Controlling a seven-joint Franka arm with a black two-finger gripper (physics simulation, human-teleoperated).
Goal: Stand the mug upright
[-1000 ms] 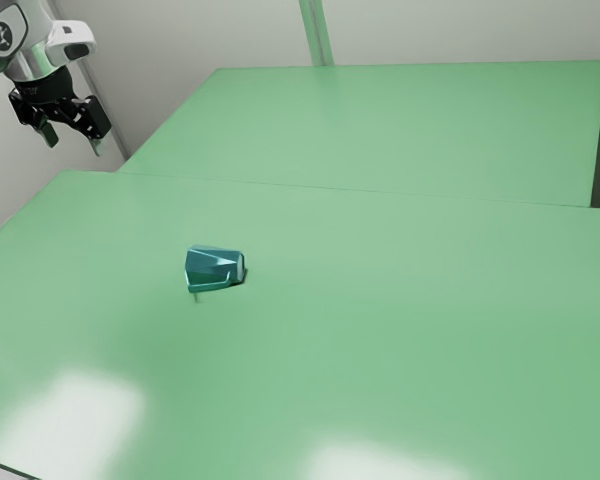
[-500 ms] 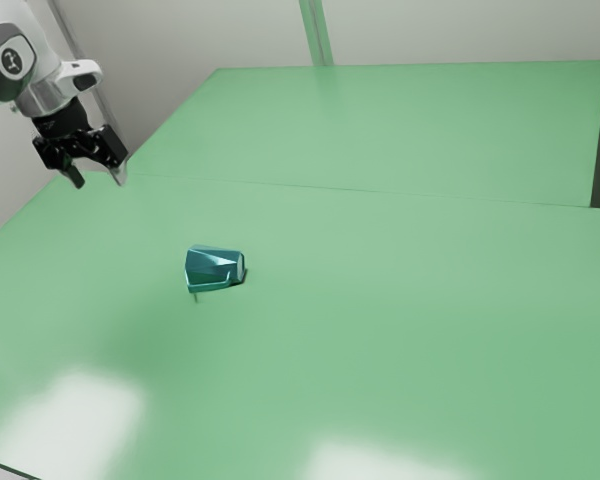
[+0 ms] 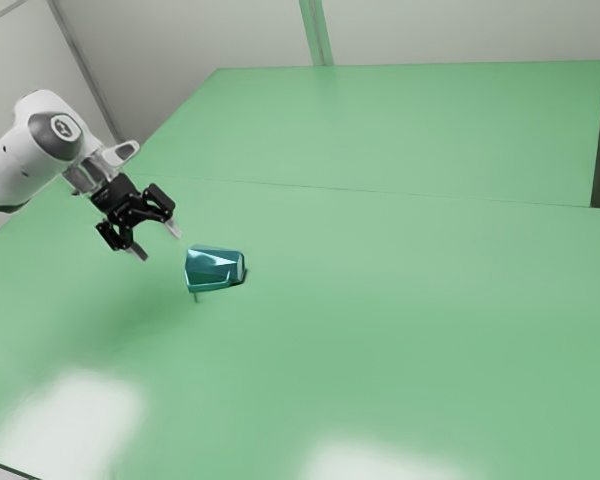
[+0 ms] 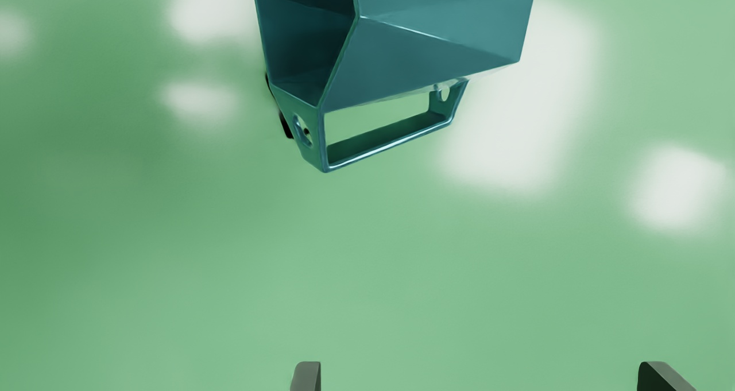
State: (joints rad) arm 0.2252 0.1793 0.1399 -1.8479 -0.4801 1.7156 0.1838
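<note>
The exterior view gives the wider layout: the white arm [image 3: 30, 160] reaches in from nine o'clock, and its black gripper [image 3: 158, 243] is tilted, with the fingers slanting toward about four o'clock. The teal mug [image 3: 215, 262] lies on its side on the green table [image 3: 380, 300], near the fingertips and apart from them; from the mug, the gripper is at about ten o'clock. A second green surface [image 3: 430, 120] stretches beyond the table, toward twelve o'clock.

The wrist view adds what the exterior view hardly tells: the hollow mouth [image 4: 310, 46] of the mug, its faceted wall [image 4: 425, 64], and a squared loop handle [image 4: 385, 140] with round holes through its end pieces (rather like a bracket, to my eye). That handle is on the side of the mug facing my fingertips, with bare table in between. The fingers [image 4: 307, 376] stand wide apart, with nothing held between them.

Compared with the frame half a second ago, my gripper has travelled toward between four and five o'clock in the exterior view, closing much of the space to the mug. The hand leans over more now, and a longer stretch of the arm has come into that view. The mug has kept its place and its sideways pose, and the fingers were spread then as well.
</note>
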